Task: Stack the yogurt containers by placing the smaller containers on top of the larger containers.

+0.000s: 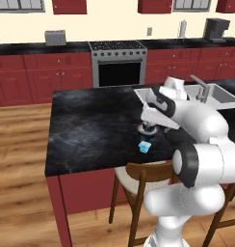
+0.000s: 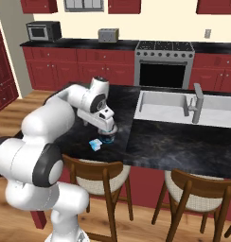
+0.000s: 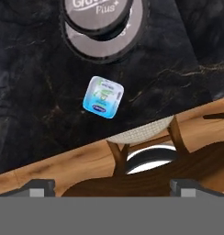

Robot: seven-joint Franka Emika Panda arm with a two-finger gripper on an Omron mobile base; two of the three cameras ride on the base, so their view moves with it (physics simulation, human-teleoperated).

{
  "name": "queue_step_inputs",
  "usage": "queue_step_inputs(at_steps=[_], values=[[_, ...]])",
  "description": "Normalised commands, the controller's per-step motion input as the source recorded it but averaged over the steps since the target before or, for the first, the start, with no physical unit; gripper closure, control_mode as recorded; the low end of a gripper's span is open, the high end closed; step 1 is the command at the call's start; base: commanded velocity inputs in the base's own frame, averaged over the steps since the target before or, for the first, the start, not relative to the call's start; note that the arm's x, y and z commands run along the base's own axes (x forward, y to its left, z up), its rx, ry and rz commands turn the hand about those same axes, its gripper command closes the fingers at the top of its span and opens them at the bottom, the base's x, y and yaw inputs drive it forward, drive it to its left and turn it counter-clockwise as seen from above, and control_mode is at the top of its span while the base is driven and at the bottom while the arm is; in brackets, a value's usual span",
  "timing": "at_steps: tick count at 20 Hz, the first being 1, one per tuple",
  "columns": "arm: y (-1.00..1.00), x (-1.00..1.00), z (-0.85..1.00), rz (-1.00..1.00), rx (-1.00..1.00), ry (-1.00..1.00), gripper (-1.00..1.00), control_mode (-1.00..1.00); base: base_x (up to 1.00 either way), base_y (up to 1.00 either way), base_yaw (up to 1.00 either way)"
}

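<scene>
You are working at the dark stone island counter (image 1: 90, 125), with the sink (image 2: 164, 106) set into it to the right and wooden stools (image 2: 101, 177) tucked under its near edge. The arm has its hand low over the near part of the counter, above the yogurt containers. In the hand view the narrower round cup (image 3: 97, 11) already sits on top of the widest round cup (image 3: 107, 48), their pale lids nearly concentric at the top of that view, so judge the first stack as done. What remains is the tiny light-blue squarish cup (image 3: 103, 97), which lies by itself on the counter just on the near side of the stack and close to the counter's near edge; you can see it in the left base view (image 1: 145, 146) and the right base view (image 2: 95, 144) as well. The gripper (image 3: 112, 186) shows its two fingertips far apart at the bottom of the hand view, spread wide with nothing between them. Your next move, as far as these views allow, is to bring the hand away from the near edge until the spread fingers straddle the squarish cup, come down, and close across its flat sides. It is small and light, so centre carefully or it may skid toward the edge.
</scene>
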Motion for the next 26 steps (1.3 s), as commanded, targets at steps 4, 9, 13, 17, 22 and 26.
queue_step_inputs(at_steps=[4, 9, 13, 17, 22, 26], values=[[0.12, 0.00, 0.00, -0.01, -0.12, 0.00, -1.00, -1.00, 0.00, 0.00, 0.00], [0.08, 0.00, 0.00, 0.00, -0.12, 0.00, -1.00, -1.00, 0.00, 0.00, 0.00], [0.13, 0.00, -0.02, -0.01, -0.12, 0.00, -1.00, -1.00, 0.00, 0.00, 0.00], [0.16, 0.00, -0.07, 0.00, -0.10, -0.01, -1.00, -1.00, 0.00, 0.00, 0.00], [0.10, 0.00, -0.17, 0.00, -0.05, -0.04, -1.00, -1.00, 0.00, 0.00, 0.00], [0.07, 0.08, -0.14, 0.00, -0.04, 0.00, -1.00, -1.00, 0.00, 0.00, 0.00]])
